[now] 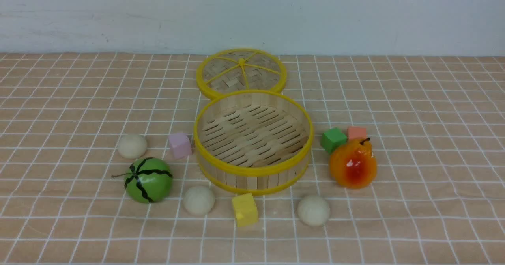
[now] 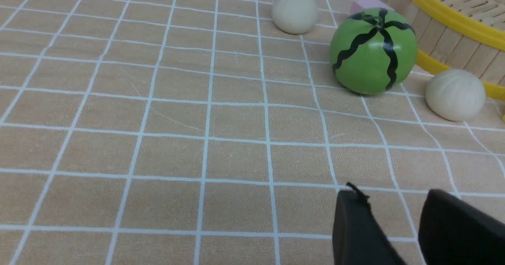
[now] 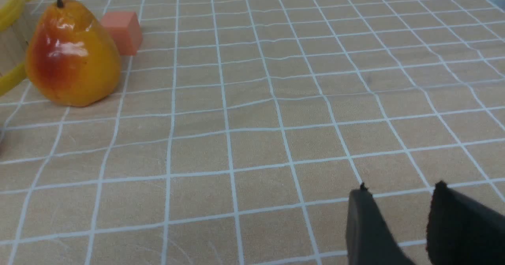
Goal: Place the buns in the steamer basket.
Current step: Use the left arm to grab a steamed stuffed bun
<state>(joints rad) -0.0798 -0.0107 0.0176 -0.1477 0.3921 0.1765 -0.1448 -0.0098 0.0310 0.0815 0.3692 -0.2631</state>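
While the steamer basket (image 1: 252,179) stands upright at the middle of the checked worktop (image 1: 59,225), the first bun (image 1: 132,146) sits on the cloth off its left side. A pink cube (image 1: 180,144) lies between the 2, just beside the basket's wall. The second bun (image 1: 199,200) lies near the front-left of the basket, between a green striped melon ball (image 1: 148,179) on its left and a yellow cube (image 1: 244,209) on its right. That yellow cube stands just in front of the basket's near wall. The third bun (image 1: 313,210) lies near the front-right. All 3 are outside the basket. A glossy orange pear (image 1: 353,163) stands upright on the basket's right, and a green cube (image 1: 333,139) and a salmon cube (image 1: 357,132) sit just behind it. A flat woven lid (image 1: 241,73) with yellow spokes lies behind the basket; whether their rims touch I cannot tell.

The left tool (image 2: 392,194) is over bare cloth with its 2 black fingers (image 2: 355,225) apart and nothing between them. The melon ball and the first and second buns lie ahead of it, well apart from it. The right tool (image 3: 400,187) likewise has its fingers (image 3: 367,225) apart, gripping nothing, over bare cloth, with the pear and salmon cube well away.
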